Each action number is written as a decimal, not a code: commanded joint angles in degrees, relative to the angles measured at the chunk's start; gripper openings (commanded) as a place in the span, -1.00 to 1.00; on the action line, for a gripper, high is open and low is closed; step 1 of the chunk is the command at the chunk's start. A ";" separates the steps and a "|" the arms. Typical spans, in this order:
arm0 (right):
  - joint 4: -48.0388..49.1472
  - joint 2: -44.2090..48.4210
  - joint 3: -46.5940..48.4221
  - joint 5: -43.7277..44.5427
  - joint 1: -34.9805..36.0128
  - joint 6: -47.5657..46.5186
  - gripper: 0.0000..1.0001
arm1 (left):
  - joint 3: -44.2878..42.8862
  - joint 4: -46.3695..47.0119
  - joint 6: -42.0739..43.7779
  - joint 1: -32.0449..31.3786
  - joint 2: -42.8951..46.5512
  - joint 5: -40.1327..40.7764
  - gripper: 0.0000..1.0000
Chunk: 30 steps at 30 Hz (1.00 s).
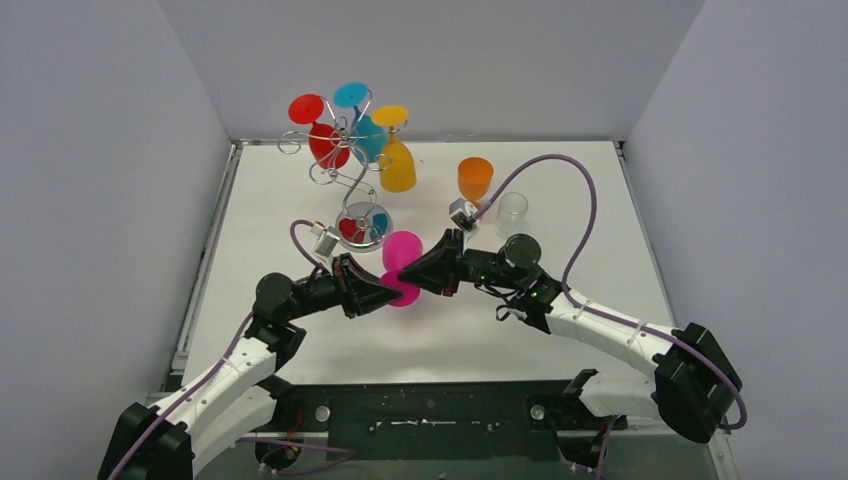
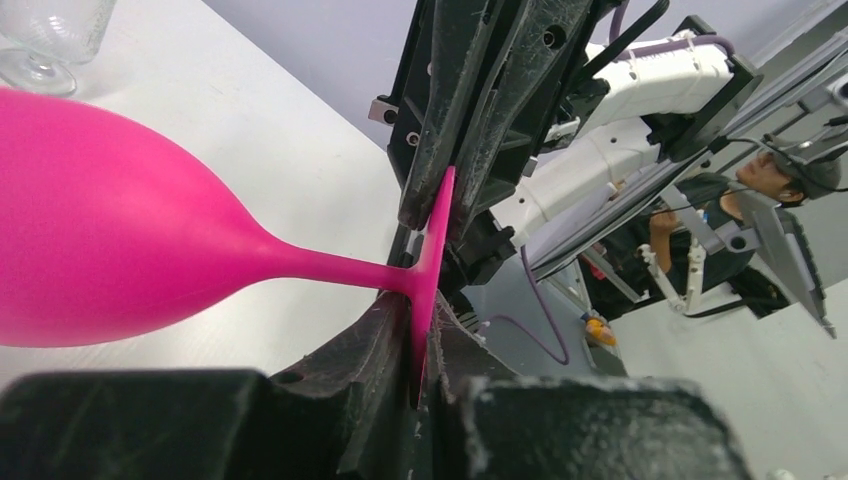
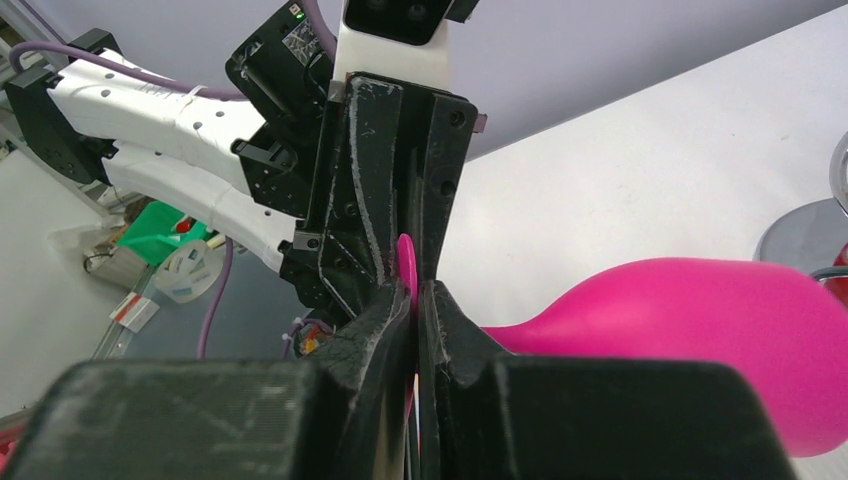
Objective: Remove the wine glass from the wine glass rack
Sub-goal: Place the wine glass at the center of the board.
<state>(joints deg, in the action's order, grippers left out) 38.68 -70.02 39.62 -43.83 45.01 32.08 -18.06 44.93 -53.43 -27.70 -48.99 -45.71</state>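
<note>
2 holds on pink wine glass (image 2: 120, 250) foot: L gripper (image 2: 415, 320), R gripper (image 3: 415, 300) pinch it; rack (image 1: 363, 226) nearby.

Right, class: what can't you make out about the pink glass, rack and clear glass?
- Opaque pink wine glass: rim cut off by frame edges in both wrist views.
- Its foot: partly covered by left pincer and right pincer, all views.
- Silver wire wine glass rack: only a base sliver, right wrist view's edge.
- Clear glass cup: cropped by the left wrist view's top edge.
</note>
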 commanded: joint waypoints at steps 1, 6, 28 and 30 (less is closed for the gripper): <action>6.86 0.32 -0.33 -0.80 1.00 -1.32 -1.00 | 0.85 5.31 -0.19 -0.16 0.13 0.51 -0.97; 5.76 0.32 -0.01 -0.36 1.01 -1.29 -0.75 | 1.40 5.59 1.98 -0.41 1.85 0.36 -1.00; -24.96 0.24 12.13 -9.87 -19.68 4.18 0.67 | -8.20 -43.91 60.85 -6.04 9.19 -6.69 -1.00; -29.06 -3.01 15.22 -16.90 -19.35 3.48 0.76 | -6.83 -42.92 62.39 -6.03 10.17 -6.64 -1.00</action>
<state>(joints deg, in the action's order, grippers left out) 15.49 -68.84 47.90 -45.30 25.43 35.73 -23.62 9.87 -3.49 -33.56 -39.59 -49.52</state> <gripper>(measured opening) 0.858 0.026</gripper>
